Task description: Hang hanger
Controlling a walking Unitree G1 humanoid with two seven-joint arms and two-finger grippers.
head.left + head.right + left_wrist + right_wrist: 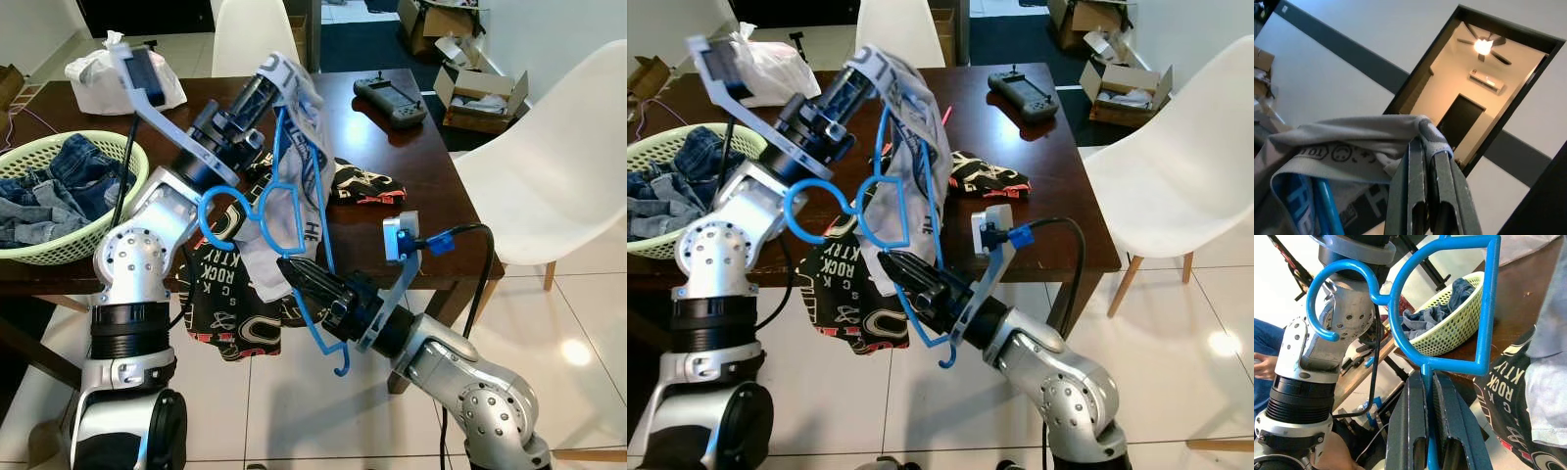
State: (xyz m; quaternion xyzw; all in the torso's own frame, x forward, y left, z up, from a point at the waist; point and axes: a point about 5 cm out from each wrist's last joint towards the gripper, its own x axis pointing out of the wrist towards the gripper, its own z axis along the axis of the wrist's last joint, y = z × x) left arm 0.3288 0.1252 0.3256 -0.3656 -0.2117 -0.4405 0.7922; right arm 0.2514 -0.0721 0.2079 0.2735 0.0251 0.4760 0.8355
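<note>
Gripping hanger (294, 230), right pincer (294, 271) upraised

Silver perforated arm joints, black ribbed collars, black cables, long black-fingered tools (294, 271).

Hanger (294, 211): bright blue. Garment (294, 196) on it: pale grey, dark lettering. Cloth (230, 304) over the surface edge: black, white lettering, red accents. Basket (73, 245): light green, perforated; jeans (59, 181) inside: blue denim. Surface (431, 196): dark brown. Chairs (558, 166): white.
</note>
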